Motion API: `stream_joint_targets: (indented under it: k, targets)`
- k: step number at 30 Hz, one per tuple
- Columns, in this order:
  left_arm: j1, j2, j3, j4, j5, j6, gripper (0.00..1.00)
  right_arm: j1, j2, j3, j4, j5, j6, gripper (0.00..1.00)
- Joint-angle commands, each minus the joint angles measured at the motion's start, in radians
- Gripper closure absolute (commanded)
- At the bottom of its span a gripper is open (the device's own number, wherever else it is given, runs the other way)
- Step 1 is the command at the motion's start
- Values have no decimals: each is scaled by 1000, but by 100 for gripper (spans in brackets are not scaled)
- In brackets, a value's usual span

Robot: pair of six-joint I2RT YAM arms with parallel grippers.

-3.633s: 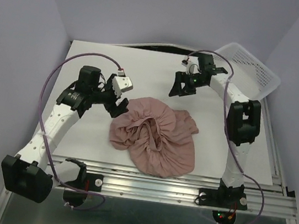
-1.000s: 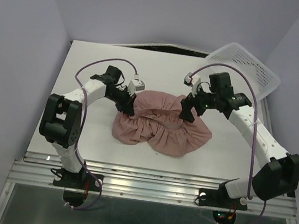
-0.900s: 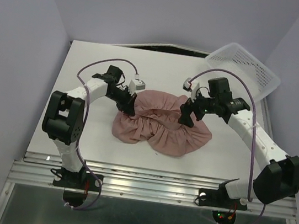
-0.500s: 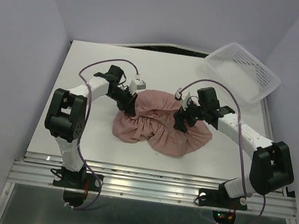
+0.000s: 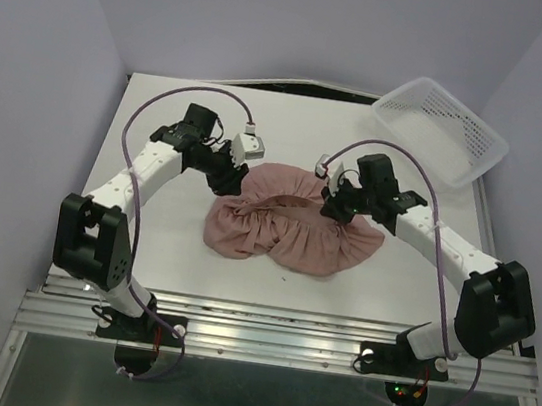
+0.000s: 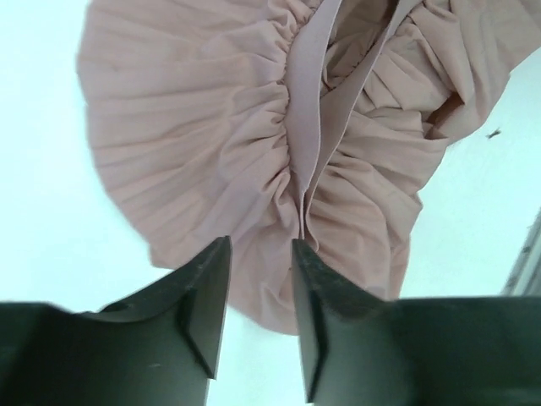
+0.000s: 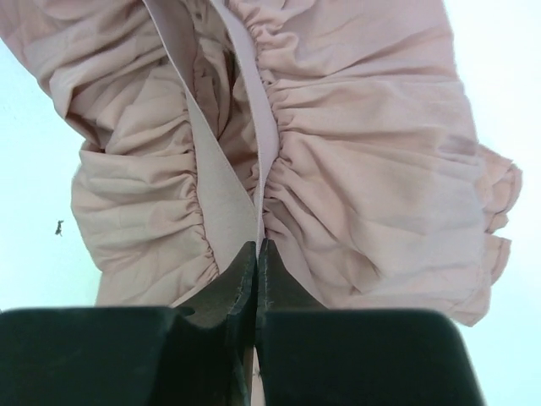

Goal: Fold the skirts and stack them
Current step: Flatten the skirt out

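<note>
The dusty-pink skirt (image 5: 292, 231) lies rumpled mid-surface (image 5: 144, 246), long axis left to right, ruffled hem toward my bases, waistband (image 7: 218, 203) toward the far side. Only my wrist views show that band as a smooth flat strip between gathered tiers. My right gripper (image 7: 256, 247) is clamped tight on its end. My left gripper (image 6: 260, 252) hangs narrowly parted above the skirt's left edge, fabric showing through the gap, gripping nothing. A white mesh basket (image 5: 441, 128) sits far right

walls (image 5: 306, 26): pale lavender | table (image 5: 291, 135): white | front rail (image 5: 272, 337): aluminium | light: even
</note>
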Motion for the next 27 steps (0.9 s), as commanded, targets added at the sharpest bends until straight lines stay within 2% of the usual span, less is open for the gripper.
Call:
stream_joint_targets:
  k: [1, 2, 3, 4, 5, 10, 12, 16, 20, 27]
  targets:
    - [-68, -81, 21, -26, -70, 151, 49, 7, -26, 134, -27, -6, 1, 99]
    - [-84, -98, 13, -15, -89, 152, 47, 7, -21, 149, -36, -12, 3, 99]
    - [-96, -107, -7, 20, -94, 151, 36, 7, -17, 174, -49, -20, 9, 99]
    - [-108, -114, -19, 20, -99, 142, 35, 7, -14, 184, -58, -20, 7, 99]
    - [-130, -130, -50, 69, -105, 122, 22, 7, -14, 189, -60, -24, 6, 99]
    - [-174, -151, -162, 274, -176, 71, 21, 7, -26, 191, -69, 5, -1, 99]
    - [-179, -148, -177, 302, -165, 72, 22, 7, -29, 192, -75, 8, -1, 99]
    - [-188, -133, -217, 415, -177, 39, 27, 7, -29, 204, -79, 6, 10, 99]
    - [-190, -118, -243, 463, -145, 37, 32, 7, -20, 227, -84, 5, 22, 99]
    - [-219, -156, -303, 508, -96, 57, 33, 7, -11, 252, -99, 16, 30, 99]
